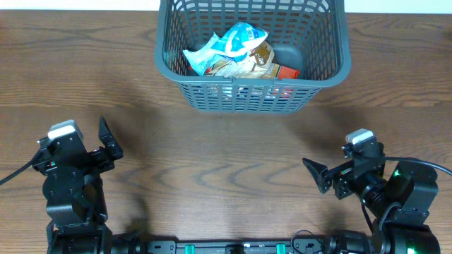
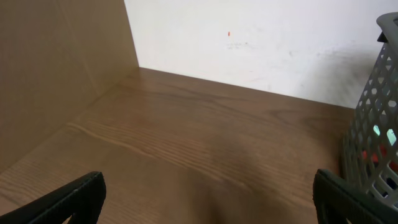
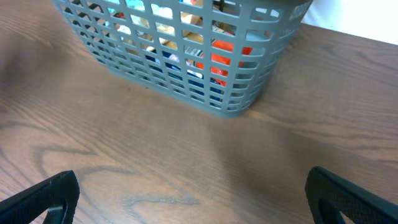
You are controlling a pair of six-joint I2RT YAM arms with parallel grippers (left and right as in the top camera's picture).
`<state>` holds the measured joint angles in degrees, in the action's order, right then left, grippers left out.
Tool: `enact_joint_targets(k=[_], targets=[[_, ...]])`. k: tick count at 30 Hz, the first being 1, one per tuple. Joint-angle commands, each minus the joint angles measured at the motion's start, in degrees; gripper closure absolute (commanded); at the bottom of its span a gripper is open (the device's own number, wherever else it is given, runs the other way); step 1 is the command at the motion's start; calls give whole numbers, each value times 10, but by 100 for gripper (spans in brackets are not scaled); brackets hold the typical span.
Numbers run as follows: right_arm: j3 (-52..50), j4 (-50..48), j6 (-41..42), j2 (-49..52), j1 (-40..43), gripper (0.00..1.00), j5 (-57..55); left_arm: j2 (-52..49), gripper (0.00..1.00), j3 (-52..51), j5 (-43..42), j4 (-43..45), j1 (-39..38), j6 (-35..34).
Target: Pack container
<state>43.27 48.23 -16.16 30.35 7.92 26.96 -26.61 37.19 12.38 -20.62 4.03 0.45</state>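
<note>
Wood-grain counter [image 1: 212, 162]. Container [image 1: 240, 95]: far centre, packets [image 1: 233, 49] inside. Left end effector [image 2: 208, 199], right end effector [image 3: 193, 193]: near side of container, wide, empty. Probably finishing; best parked clear of container.

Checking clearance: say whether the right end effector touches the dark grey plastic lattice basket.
Apart. Right wrist view: bare wooden table separates the end effector from the basket.

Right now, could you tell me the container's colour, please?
The container is dark grey; overhead shows it best.
</note>
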Motion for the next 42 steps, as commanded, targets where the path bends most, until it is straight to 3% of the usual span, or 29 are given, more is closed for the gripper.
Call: enact_joint_targets(k=[1, 19, 25, 42], targets=[[-2, -5, 25, -3, -28, 1, -52, 0, 1, 2, 0, 2, 1, 10], [-28, -24, 80, -3, -136, 1, -265, 0, 1, 2, 0, 2, 1, 39], [-37, -32, 104, -3, -153, 1, -346, 0, 1, -8, -75, 33, 1, 51], [-37, -59, 116, -3, -156, 1, -366, 0, 1, -52, -99, 66, 1, 50]])
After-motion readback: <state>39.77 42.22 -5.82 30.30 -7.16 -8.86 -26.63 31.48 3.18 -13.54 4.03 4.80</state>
